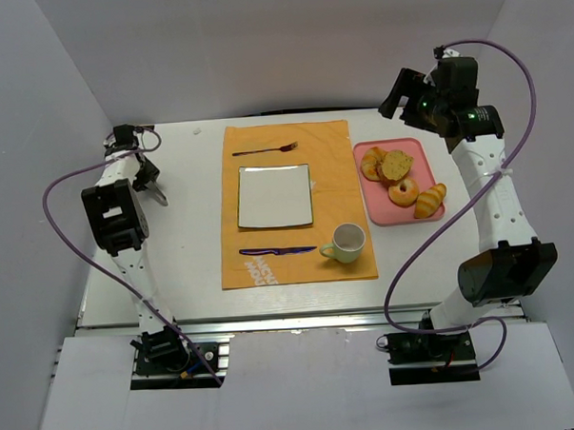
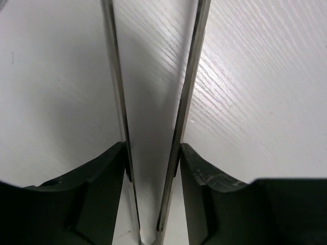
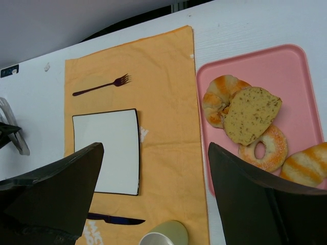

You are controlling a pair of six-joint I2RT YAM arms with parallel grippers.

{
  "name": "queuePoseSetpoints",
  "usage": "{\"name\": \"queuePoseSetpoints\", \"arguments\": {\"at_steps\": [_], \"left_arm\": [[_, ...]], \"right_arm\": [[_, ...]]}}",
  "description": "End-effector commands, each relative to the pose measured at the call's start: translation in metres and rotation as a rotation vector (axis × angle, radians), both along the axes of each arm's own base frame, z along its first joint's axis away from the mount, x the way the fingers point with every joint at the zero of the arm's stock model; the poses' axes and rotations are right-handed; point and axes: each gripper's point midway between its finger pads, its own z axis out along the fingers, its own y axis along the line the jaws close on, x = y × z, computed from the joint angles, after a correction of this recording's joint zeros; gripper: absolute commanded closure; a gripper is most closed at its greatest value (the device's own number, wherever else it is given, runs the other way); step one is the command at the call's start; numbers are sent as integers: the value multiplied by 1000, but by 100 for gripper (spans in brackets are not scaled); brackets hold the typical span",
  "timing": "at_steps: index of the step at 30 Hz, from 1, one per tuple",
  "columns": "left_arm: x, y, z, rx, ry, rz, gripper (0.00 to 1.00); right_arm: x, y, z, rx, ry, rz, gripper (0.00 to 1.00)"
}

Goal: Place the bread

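Note:
A seeded bread slice (image 1: pixel 396 163) lies on a pink tray (image 1: pixel 382 209) at the right, leaning on a roll (image 1: pixel 372 162), with a donut (image 1: pixel 403 192) and a croissant (image 1: pixel 429 201) beside it. The right wrist view shows the slice (image 3: pixel 250 115) and the tray (image 3: pixel 286 71). A white square plate (image 1: pixel 275 196) sits empty on the orange placemat (image 1: pixel 333 175). My right gripper (image 1: pixel 403 96) is open and empty, high over the tray's far left corner (image 3: pixel 153 153). My left gripper (image 1: pixel 142 174) is at the far left, shut on metal tongs (image 2: pixel 191 76), whose arms lie along the table.
A fork (image 1: pixel 265 149) lies beyond the plate and a blue knife (image 1: pixel 274 250) in front of it. A pale green mug (image 1: pixel 347 241) stands at the placemat's near right. White walls enclose the table on three sides.

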Motion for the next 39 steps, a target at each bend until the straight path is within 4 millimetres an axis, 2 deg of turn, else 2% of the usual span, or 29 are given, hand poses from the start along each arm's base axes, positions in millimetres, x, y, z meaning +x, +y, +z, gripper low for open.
{"name": "queuePoseSetpoints", "arguments": {"at_steps": [1,2,4,5,6,7,8,9,10,11,13,14,17,18,20,21,22,23,24,25,26,27,29,33,39], "left_arm": [[0,-35,18,-133,-30,-98,47],[2,-41,43,-144,-76,-120,48],[6,-71,75,-177,-131,-206,49],[5,-85,108,-171,-180,-244,49],[6,-112,126,-170,-202,-306,49],[4,-130,142,-175,-222,-351,49],[2,-150,161,-179,-248,-391,49],[-5,-197,185,-188,-283,-483,49],[-9,-218,196,-195,-296,-523,49],[-20,-261,213,-219,-312,-606,49],[-31,-302,228,-258,-329,-668,49],[-42,-339,239,-294,-345,-741,49],[-61,-388,254,-347,-361,-831,49],[-70,-411,264,-362,-375,-881,49],[-79,-434,261,-387,-356,-944,49],[-89,-454,270,-403,-367,-996,49],[-92,-464,261,-401,-345,-1030,49],[-97,-475,260,-406,-341,-1064,49],[-108,-492,259,-415,-334,-1110,49],[-110,-502,265,-410,-351,-1141,49],[-117,-518,255,-411,-332,-1171,49],[-120,-525,252,-414,-325,-1184,49],[-121,-539,239,-433,-307,-1188,49],[-134,-575,219,-513,-278,-1220,46],[-137,-600,198,-550,-265,-1229,44]], "right_arm": [[2,-11,38,-7,-97,-56,11],[1,-16,41,-5,-102,-99,11],[-3,-26,43,-4,-108,-157,11],[-4,-27,41,12,-106,-175,11],[-6,-29,40,16,-108,-193,11],[-11,-30,46,26,-131,-201,11],[-13,-32,40,23,-120,-213,10],[-16,-34,41,30,-122,-229,11],[-22,-41,48,24,-143,-263,11],[-25,-45,46,17,-145,-281,11],[-35,-58,56,1,-181,-339,11],[-38,-63,57,-7,-186,-362,11],[-52,-86,68,-39,-214,-455,11],[-55,-92,71,-46,-220,-480,11],[-65,-111,80,-57,-244,-553,11],[-70,-120,85,-64,-256,-589,11],[-76,-131,92,-64,-274,-625,11],[-79,-136,97,-69,-284,-642,11],[-84,-145,103,-76,-302,-677,11],[-90,-155,115,-79,-331,-706,11],[-94,-163,119,-90,-340,-730,11],[-97,-167,125,-98,-353,-749,11],[-102,-173,138,-96,-391,-766,11],[-107,-179,145,-92,-409,-781,11],[-108,-178,133,-83,-390,-765,11]]}}
